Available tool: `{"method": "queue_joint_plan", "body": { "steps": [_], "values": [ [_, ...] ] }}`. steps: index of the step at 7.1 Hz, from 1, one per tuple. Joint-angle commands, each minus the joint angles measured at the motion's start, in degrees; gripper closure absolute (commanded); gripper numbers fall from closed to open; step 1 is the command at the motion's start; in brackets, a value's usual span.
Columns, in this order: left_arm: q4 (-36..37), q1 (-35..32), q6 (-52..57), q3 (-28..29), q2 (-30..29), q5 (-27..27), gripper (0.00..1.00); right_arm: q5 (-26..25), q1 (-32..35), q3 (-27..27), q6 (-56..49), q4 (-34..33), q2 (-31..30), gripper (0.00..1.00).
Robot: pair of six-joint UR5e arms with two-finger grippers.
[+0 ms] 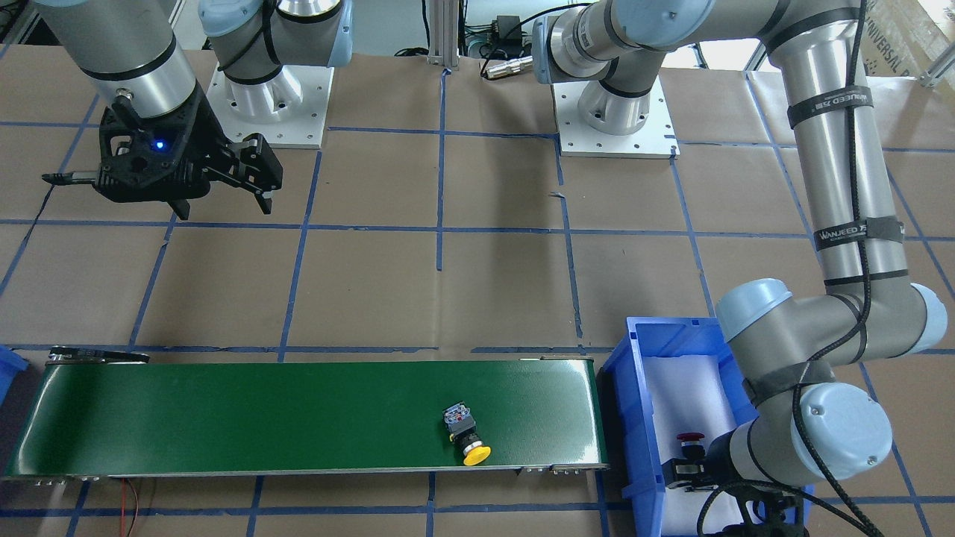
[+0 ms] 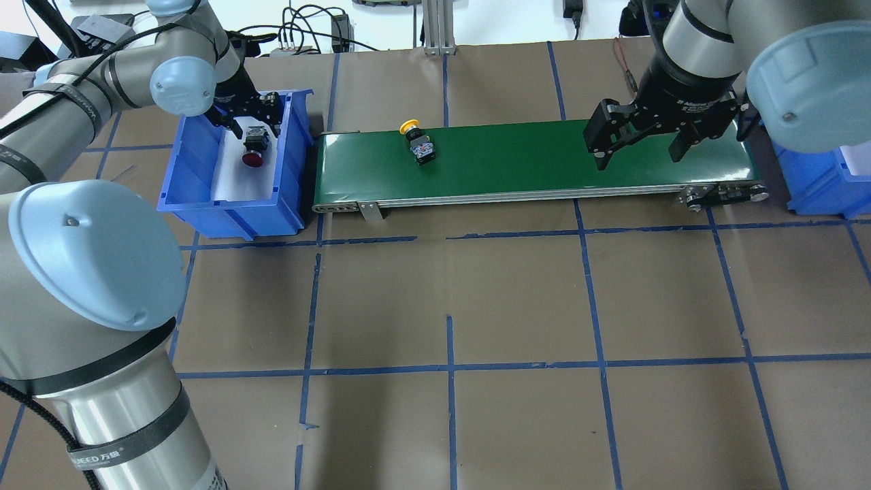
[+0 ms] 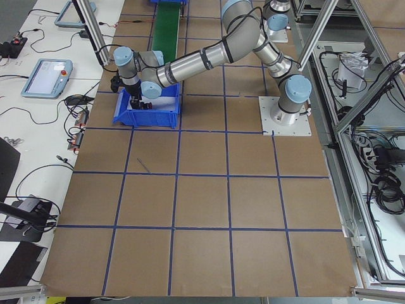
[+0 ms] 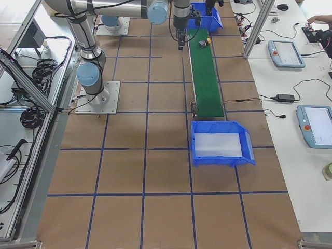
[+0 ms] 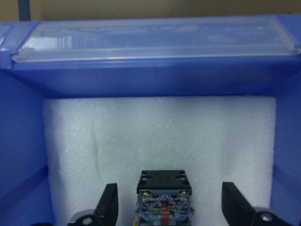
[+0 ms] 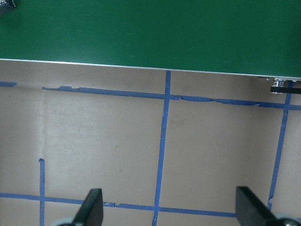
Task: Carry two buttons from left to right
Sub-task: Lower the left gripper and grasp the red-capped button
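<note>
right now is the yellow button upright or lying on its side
Lying on its side: the yellow button rests on the green belt, cap pointing sideways.

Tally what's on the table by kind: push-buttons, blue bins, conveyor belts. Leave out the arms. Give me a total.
Push-buttons: 2 (red button in the left-end bin, yellow button lying on the conveyor belt)
Blue bins: 2 (left-end bin, right-end bin)
Conveyor belts: 1
Total: 5
</note>
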Motion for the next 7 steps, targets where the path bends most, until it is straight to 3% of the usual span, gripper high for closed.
{"method": "queue_joint_plan", "body": {
  "steps": [1,2,4,7],
  "values": [
    [0.03,-0.17,-0.09,-0.05,0.26,0.28,0.63,0.0,0.0,0.0,0.0,0.0,0.0,0.0],
    [0.12,-0.18,-0.09,0.12,0.69,0.36,0.73,0.0,0.0,0.0,0.0,0.0,0.0,0.0],
    [-0.92,-0.26,0.0,1.44,3.23,0.72,0.73,0.0,0.0,0.0,0.0,0.0,0.0,0.0],
    [-9.24,-0.79,-0.17,1.44,13.05,2.56,0.73,0.0,0.0,0.0,0.0,0.0,0.0,0.0]
  ]
}}
